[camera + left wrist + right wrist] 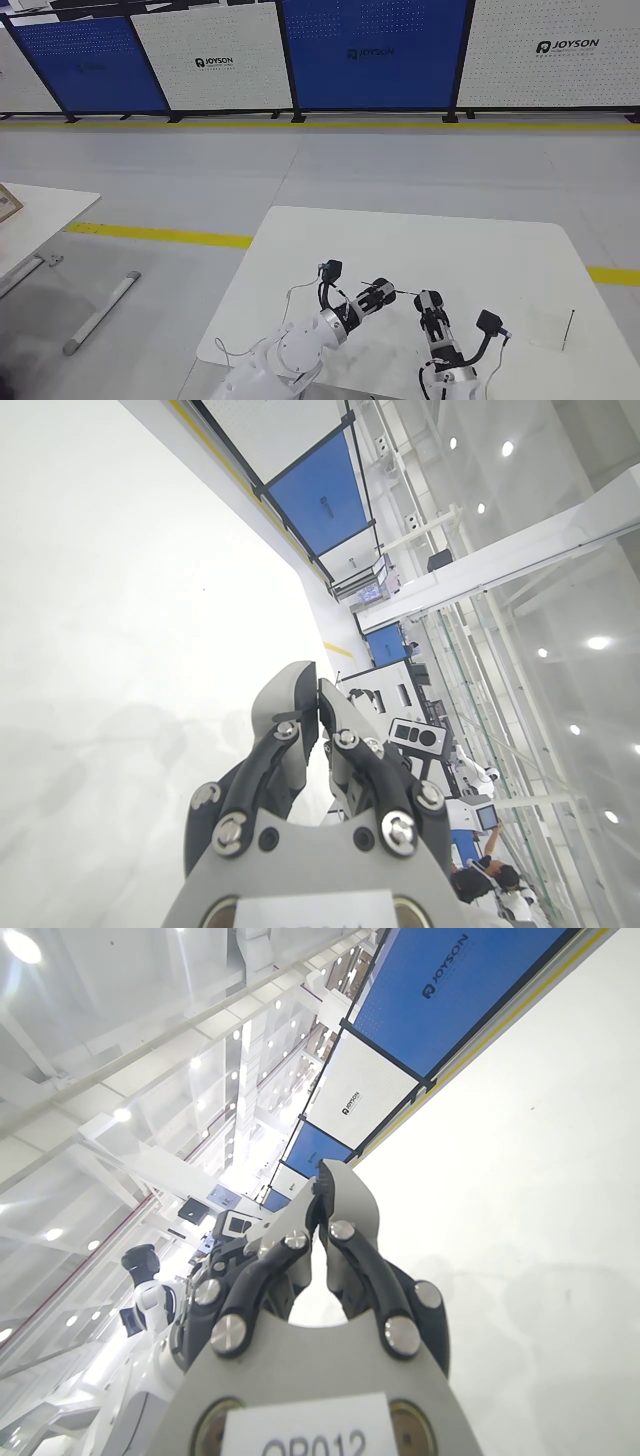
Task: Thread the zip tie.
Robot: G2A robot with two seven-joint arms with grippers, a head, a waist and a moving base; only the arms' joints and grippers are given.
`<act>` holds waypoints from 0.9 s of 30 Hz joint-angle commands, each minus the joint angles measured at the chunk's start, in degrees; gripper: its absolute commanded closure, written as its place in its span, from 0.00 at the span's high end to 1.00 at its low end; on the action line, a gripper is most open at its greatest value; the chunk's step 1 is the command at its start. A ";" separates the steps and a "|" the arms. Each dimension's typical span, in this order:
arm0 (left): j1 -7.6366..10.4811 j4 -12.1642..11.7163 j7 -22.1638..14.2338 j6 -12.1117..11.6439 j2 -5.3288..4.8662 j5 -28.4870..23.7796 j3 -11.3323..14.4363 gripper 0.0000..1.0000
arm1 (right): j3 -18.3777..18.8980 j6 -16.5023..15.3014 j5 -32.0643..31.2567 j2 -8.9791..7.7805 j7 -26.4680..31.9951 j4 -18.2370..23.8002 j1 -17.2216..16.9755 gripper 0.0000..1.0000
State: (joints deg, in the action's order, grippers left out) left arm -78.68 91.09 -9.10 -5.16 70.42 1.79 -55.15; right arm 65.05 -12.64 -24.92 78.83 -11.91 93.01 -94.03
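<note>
A thin black zip tie spans the short gap between my two grippers above the table's near edge. My left gripper is shut, and in its wrist view a black strip of the zip tie sticks out sideways from between the closed fingers of the left gripper. My right gripper faces it from the right. Its toothed pads are pressed together at the right gripper, and the tie's other end seems to be caught there, though most of it is hidden.
The white table stretches out bare beyond both grippers. A second thin black tie lies by a faint clear sheet near the right edge. Blue and white partition panels stand across the floor behind.
</note>
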 commanded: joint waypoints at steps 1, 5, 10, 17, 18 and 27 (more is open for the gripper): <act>-0.04 0.01 -0.14 -0.32 0.01 0.26 0.14 0.00 | 0.05 -0.16 0.18 0.02 0.14 -0.09 0.04 0.00; -0.20 0.09 -0.33 -1.11 0.00 0.93 0.33 0.00 | 0.23 -0.73 0.81 -0.02 1.51 -0.20 0.17 0.00; -0.50 0.26 -0.43 -1.92 -0.04 1.75 0.40 0.00 | 0.62 -1.42 2.10 -0.10 3.70 -0.30 0.33 0.00; -0.95 0.63 -0.11 -2.34 -0.09 2.09 0.19 0.00 | 0.98 -1.55 3.13 -0.13 5.35 -0.49 0.99 0.00; -1.00 0.69 -0.10 -2.36 -0.09 2.02 0.13 0.00 | 1.01 -1.49 3.11 -0.13 5.37 -0.39 0.99 0.00; -0.98 0.98 -0.43 -2.24 -0.13 2.25 -0.13 0.26 | 1.05 -0.34 2.30 -0.07 4.53 0.21 0.63 0.00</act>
State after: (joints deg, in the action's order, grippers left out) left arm -79.66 92.05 -9.57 -7.43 70.30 3.91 -55.27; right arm 66.13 -13.08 -22.58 78.74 -7.35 93.20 -93.39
